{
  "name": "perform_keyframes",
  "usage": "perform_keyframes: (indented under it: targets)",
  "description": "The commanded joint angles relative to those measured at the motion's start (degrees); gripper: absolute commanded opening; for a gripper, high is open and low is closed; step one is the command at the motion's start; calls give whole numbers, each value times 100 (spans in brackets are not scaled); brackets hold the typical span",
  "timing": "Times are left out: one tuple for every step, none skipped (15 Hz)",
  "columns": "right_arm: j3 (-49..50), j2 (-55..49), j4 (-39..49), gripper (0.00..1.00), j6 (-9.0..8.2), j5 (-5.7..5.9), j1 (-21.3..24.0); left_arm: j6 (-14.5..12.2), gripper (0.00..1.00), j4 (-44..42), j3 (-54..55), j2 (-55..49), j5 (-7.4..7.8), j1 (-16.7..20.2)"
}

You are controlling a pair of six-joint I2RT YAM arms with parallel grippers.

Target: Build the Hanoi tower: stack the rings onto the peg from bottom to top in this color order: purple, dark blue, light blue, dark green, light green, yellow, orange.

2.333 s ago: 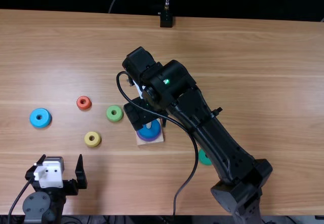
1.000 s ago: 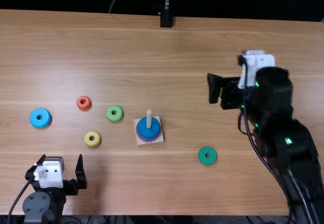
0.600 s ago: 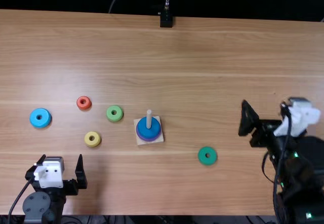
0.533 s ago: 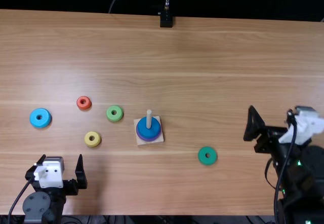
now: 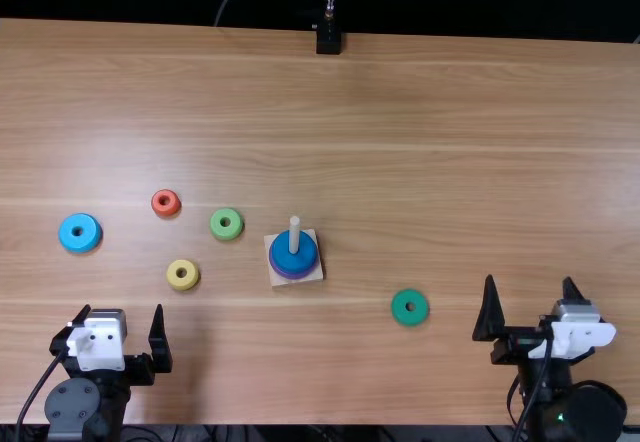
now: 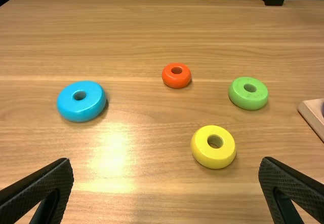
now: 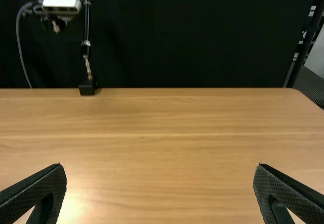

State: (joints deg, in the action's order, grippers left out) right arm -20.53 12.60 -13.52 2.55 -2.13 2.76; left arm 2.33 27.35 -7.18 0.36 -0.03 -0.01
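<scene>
We have the light brown table (image 5: 420,112) as our largest thing, and the two grippers come next, both well above the table near its near edge: the left gripper (image 5: 121,308) stands with its fingers wide apart and nothing between them, and the right gripper (image 5: 530,279) is likewise spread wide and empty. The pale square base (image 5: 276,281) sits near the middle with its peg (image 5: 294,230) upright; a bump from an arm could slide it, and a ring lowered off-centre could catch on the peg's tip. The purple ring (image 5: 297,276) lies lowest on it with the dark blue ring (image 5: 290,265) above, so we judge two of seven done. The light blue ring (image 5: 69,236), next by the order, lies well apart on the left arm's side; a lopsided grip there could tilt it and jam its hole. The dark green ring (image 5: 400,311) is nearer the right gripper, and taking it first would spoil the order. The light green ring (image 5: 216,227) lies between the base and the smaller ones; a low sweep could knock it. The yellow ring (image 5: 174,279) and the orange ring (image 5: 157,205), smallest, could be nudged by the left arm going for light blue. We make out no lettering or labels on rings or base.
</scene>
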Motion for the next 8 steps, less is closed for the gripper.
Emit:
perform_keyframes:
  targets:
    - [278,-328,17,100,62,23,49,-11,100,376,665,-36,-39,-8]
    - [445,-495,59,100,51,23,40,-11,100,386,665,-36,-39,-8]
    - [577,-601,38,100,62,13,57,-11,100,376,656,-36,-39,-8]
    - [718,-698,38,100,51,13,49,-11,100,376,665,-36,-39,-8]
    - [832,-759,38,100,62,13,40,-11,100,386,665,-36,-39,-8]
    - [920,-812,38,100,51,23,49,-11,100,376,665,-36,-39,-8]
    - [1016,-838,38,100,51,23,49,-11,100,376,665,-36,-39,-8]
    - [1104,-865,38,100,51,23,49,-11,100,376,665,-36,-39,-8]
